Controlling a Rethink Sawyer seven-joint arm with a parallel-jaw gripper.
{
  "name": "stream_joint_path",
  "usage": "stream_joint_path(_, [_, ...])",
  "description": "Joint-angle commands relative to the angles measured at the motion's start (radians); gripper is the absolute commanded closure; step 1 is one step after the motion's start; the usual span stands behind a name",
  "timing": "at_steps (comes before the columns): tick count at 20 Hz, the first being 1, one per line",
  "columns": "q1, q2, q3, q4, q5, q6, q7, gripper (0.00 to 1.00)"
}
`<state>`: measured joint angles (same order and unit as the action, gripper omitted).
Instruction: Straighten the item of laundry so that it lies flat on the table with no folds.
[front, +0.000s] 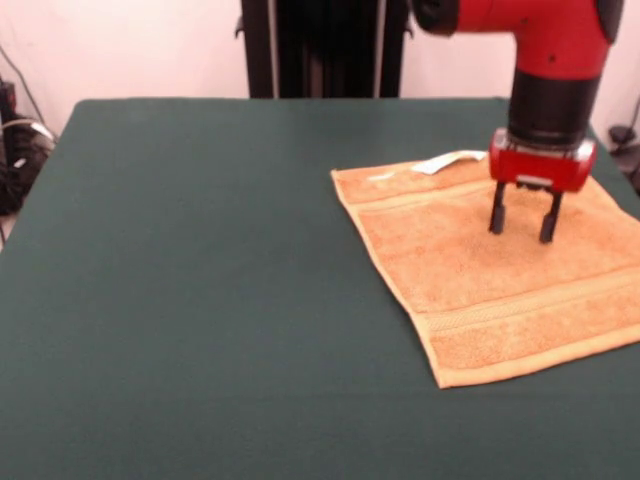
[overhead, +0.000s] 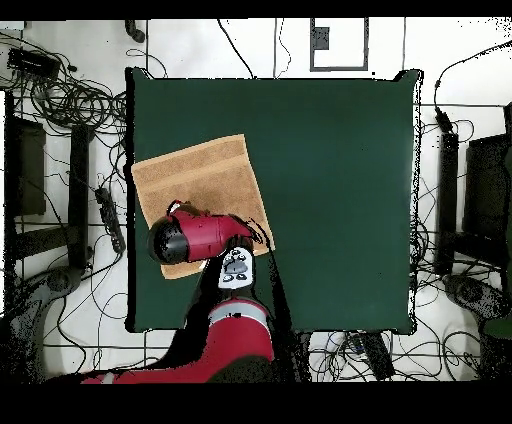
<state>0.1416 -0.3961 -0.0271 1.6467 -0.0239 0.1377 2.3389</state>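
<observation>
The tan-orange terry towel (front: 490, 270) lies spread out on the dark green table (front: 200, 280) at the right of the front view. It looks flat, with woven bands near its near and far edges. Its small white tag (front: 447, 160) sticks out at the far edge. My gripper (front: 523, 224) hangs over the towel's far right part with its two black fingers (front: 497, 215) apart and empty, tips just above or at the cloth. In the overhead view the towel (overhead: 200, 180) lies at the table's left edge and my red arm (overhead: 195, 238) covers its lower part.
The towel's right side reaches the table's edge (front: 630, 190) in the front view. The pedestal (front: 320, 45) stands at the far side. Cables and black equipment (overhead: 70, 150) lie on the floor round the table in the overhead view.
</observation>
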Motion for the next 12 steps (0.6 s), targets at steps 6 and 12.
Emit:
stream_joint_path(6, [-0.001, 0.145, -0.029, -0.009, 0.148, -0.151, 0.231, 0.00])
stream_joint_path(12, [-0.049, 0.091, -0.020, 0.022, 0.103, -0.123, 0.162, 0.00])
